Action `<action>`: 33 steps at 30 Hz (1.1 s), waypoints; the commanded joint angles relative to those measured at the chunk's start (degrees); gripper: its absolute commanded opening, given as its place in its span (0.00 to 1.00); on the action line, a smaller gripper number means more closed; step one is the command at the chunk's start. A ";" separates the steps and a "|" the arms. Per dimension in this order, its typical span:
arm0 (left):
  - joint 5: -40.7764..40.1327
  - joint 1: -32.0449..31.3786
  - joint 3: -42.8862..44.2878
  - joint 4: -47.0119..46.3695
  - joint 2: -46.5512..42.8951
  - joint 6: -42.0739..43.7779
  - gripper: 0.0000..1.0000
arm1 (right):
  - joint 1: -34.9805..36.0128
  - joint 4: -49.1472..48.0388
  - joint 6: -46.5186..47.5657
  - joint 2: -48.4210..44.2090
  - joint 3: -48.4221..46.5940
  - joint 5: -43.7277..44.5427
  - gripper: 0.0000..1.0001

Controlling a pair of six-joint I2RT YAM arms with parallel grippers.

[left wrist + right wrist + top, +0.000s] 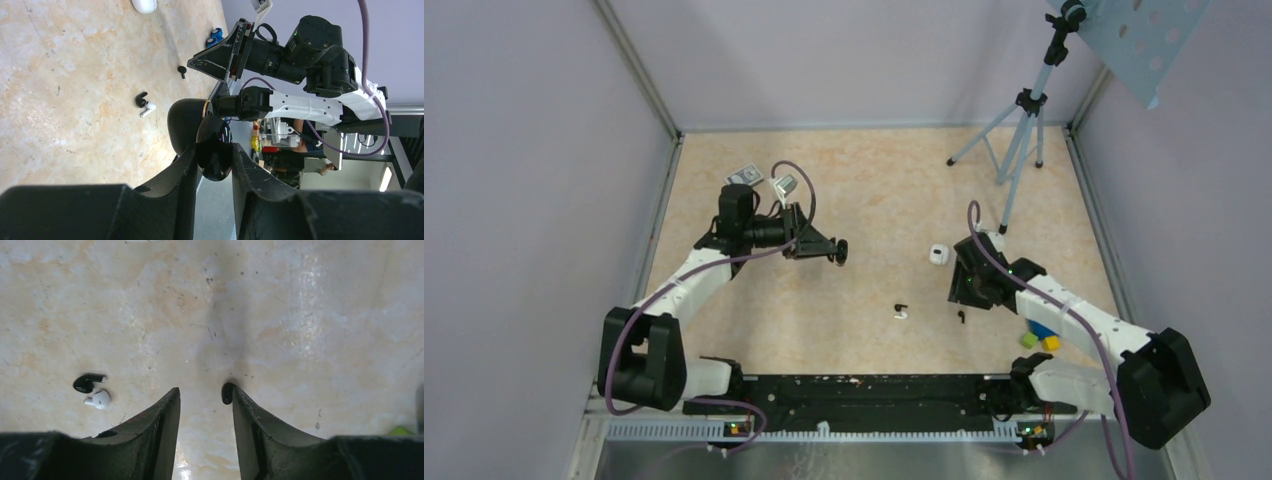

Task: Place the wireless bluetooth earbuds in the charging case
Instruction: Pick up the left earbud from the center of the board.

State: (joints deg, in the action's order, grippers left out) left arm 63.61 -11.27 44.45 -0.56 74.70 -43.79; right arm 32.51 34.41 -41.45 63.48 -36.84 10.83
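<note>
My left gripper [834,251] [214,148] hangs above the table, shut on a glossy black charging case [215,156] [841,252]. The right gripper [960,300] [205,390] stands open low over the table. A black earbud [227,392] [962,316] [182,71] lies on the table below its fingers, not pinched. Left of it, a second black earbud [88,382] [141,98] and a white earbud [98,399] [148,109] lie side by side on the table [864,190], between the two arms.
A white charging case [939,254] [144,5] sits just beyond the right gripper. Coloured toy blocks [1040,336] lie beside the right forearm. A tripod [1021,130] stands at the back right, and a flat, card-like printed thing lies behind the left arm.
</note>
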 commanded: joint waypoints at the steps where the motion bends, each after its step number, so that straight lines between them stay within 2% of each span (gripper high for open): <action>1: 0.67 -0.72 0.61 -3.45 0.70 -0.22 0.00 | 0.27 5.16 -0.87 -0.91 0.81 2.34 0.42; 8: 0.30 -1.60 0.96 -3.66 1.27 -0.85 0.00 | 0.27 2.28 0.88 0.63 1.81 -0.03 0.39; 13: -0.30 -2.58 1.05 -3.57 1.32 -0.87 0.00 | 0.31 -0.06 0.62 1.43 3.69 -0.35 0.32; 23: -0.51 -4.00 2.13 -3.57 2.50 -0.86 0.00 | 0.27 -4.85 0.01 4.66 5.79 -1.08 0.31; 27: -0.76 -4.52 2.40 -3.57 2.63 -1.01 0.00 | 0.27 -6.14 -0.04 5.48 5.90 -1.15 0.26; 33: -1.50 -5.62 2.14 -3.66 2.59 -1.18 0.00 | 0.27 -5.13 0.48 5.18 4.79 -1.24 0.11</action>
State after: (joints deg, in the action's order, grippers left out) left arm 62.35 -16.14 44.58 -1.50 77.19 -44.97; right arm 32.51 29.50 -41.15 68.31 -31.53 10.00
